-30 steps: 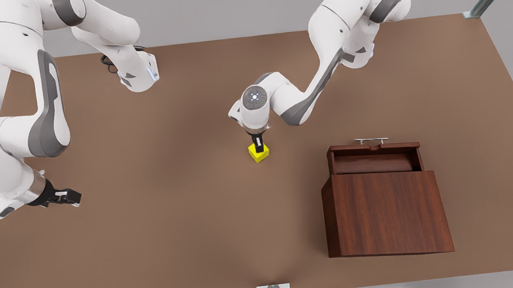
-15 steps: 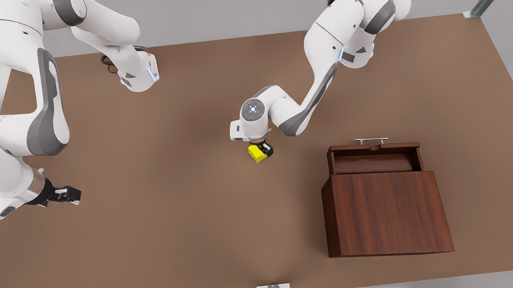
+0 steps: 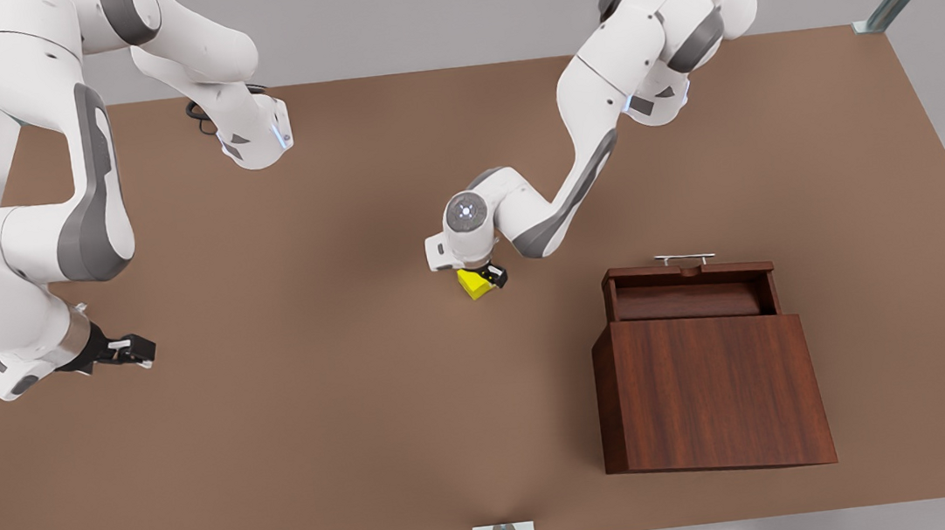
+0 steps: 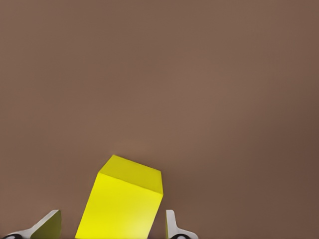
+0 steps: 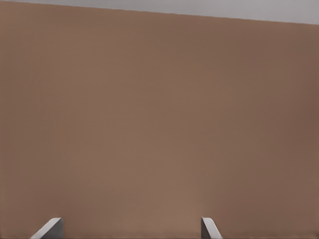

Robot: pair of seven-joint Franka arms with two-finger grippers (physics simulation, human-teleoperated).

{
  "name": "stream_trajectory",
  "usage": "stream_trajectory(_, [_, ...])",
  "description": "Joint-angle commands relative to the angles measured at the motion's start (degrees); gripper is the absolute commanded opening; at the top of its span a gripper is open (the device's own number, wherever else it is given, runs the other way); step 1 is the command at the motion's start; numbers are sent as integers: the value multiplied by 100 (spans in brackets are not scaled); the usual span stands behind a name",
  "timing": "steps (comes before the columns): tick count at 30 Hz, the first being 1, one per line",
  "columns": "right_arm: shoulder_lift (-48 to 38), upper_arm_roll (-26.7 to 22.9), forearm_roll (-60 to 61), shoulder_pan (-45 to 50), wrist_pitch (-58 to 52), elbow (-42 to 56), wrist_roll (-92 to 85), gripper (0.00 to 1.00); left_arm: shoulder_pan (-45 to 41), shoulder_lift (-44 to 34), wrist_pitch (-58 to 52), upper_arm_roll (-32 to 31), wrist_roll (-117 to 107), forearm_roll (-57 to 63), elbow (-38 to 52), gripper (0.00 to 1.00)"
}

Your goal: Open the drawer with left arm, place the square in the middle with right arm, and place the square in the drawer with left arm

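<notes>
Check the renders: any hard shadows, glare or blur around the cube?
Front view: flat, even light; the square throws only a faint soft shadow on the table under the left gripper; no glare on the drawer. Left wrist view: the square is evenly lit, edges slightly soft. Right wrist view: plain tabletop, right gripper open.

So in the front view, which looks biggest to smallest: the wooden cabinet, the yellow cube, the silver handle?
1. Wooden cabinet, by far the largest.
2. Silver handle, a slim bar, longer than the cube is wide.
3. Yellow cube, partly hidden by the left claw, so this last ranking is unsure.
</notes>
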Motion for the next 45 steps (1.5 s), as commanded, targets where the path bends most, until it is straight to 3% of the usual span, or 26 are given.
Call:
stream_trajectory(1, [-4, 5, -7, 13, -70, 2, -101, 100, 0, 14, 29, -1, -466, 8, 3, 100])
stream_trajectory(22, [-4, 5, -7, 163, -237, 11, -92, 100, 44, 216, 73, 7, 1811, -45, 3, 100])
stream_trajectory(39, [-4, 5, 1, 180, -289, 2, -84, 100, 53, 392, 170, 7, 1872, -89, -68, 100])
stream_trajectory(42, [-4, 5, -7, 251, -289, 2, -84, 100, 53, 409, 170, 7, 1872, -97, -68, 86])
stream_trajectory(45, [-4, 5, -7, 251, -289, 11, -84, 100, 53, 401, 170, 7, 1872, -89, -68, 80])
